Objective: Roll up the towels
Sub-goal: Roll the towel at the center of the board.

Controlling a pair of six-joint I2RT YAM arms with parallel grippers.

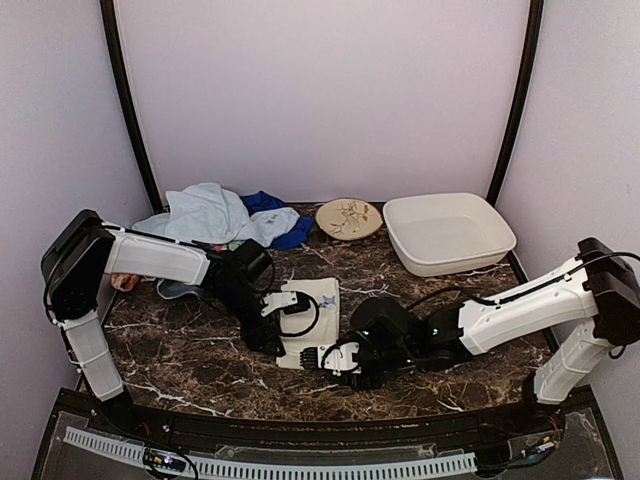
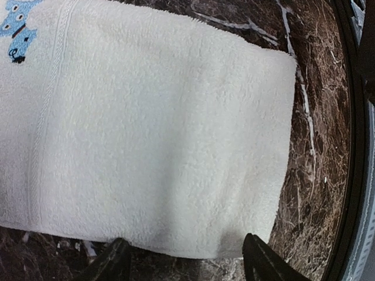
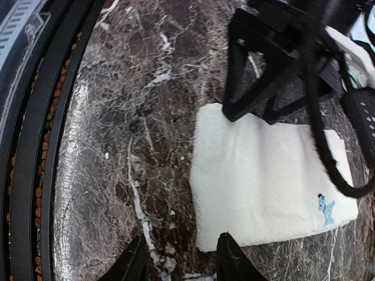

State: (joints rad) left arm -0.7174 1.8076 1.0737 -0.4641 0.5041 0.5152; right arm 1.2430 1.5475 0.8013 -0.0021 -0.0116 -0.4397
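A cream-white towel with a small blue embroidered motif lies flat on the dark marble table. It also shows in the left wrist view and the right wrist view. My left gripper is open, its fingertips straddling the towel's left edge near the near corner. My right gripper is open and empty, its fingertips at the towel's near corner. The left gripper shows in the right wrist view on the towel's far side. More towels, light blue and royal blue, are piled at the back left.
A round beige patterned plate stands at the back middle. A white rectangular plastic tub stands at the back right. The table's black front rim runs just in front of both grippers. Walls close the back and both sides.
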